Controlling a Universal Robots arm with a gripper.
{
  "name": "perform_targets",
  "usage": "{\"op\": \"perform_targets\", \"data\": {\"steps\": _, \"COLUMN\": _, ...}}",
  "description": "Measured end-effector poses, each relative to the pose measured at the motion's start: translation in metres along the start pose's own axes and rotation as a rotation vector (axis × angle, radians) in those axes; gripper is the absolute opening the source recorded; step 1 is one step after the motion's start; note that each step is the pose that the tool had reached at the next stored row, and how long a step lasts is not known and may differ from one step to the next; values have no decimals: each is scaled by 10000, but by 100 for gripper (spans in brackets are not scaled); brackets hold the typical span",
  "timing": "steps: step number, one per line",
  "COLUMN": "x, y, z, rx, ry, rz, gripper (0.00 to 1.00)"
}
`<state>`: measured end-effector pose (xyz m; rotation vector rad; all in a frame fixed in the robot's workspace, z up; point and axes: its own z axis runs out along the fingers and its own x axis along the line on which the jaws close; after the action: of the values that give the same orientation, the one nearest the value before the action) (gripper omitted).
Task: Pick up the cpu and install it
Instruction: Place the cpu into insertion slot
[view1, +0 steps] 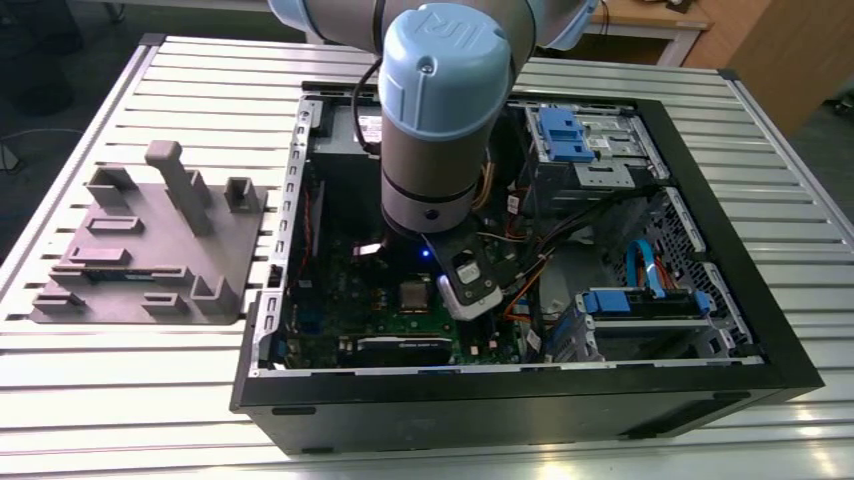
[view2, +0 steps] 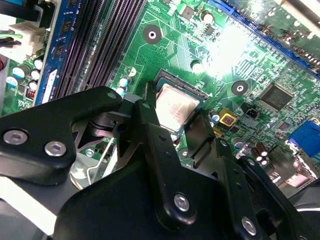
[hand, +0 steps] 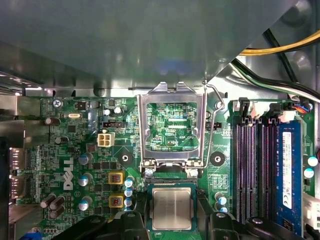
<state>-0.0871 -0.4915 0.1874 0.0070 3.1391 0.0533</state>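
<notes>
The cpu (hand: 171, 207) is a small silvery square with a pale green rim. It lies level in the socket of the green motherboard (hand: 75, 150). My gripper (hand: 171, 222) straddles it, with a black finger against each of two opposite edges. The second wrist view has the same grip from a slant, the cpu (view2: 176, 107) between the two fingers (view2: 146, 117) of my gripper (view2: 176, 122). The socket's metal load plate (hand: 172, 125) stands swung open just beyond the chip. In the exterior view the arm (view1: 441, 120) reaches down into the open computer case (view1: 721, 250) above the cpu (view1: 414, 294).
A grey metal housing (hand: 150, 40) overhangs the board close behind the open load plate. Black memory slots (hand: 252, 170) and a blue memory stick (hand: 288, 170) run beside the socket. Yellow and black cables (hand: 280, 50) cross nearby. A grey fixture tray (view1: 147, 240) sits on the slatted table at the exterior view's left.
</notes>
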Motion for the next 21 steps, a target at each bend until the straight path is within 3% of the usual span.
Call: {"op": "perform_targets", "data": {"steps": 21, "x": 0, "y": -3, "z": 1, "rx": 1, "ry": 1, "rz": -10, "gripper": 47}}
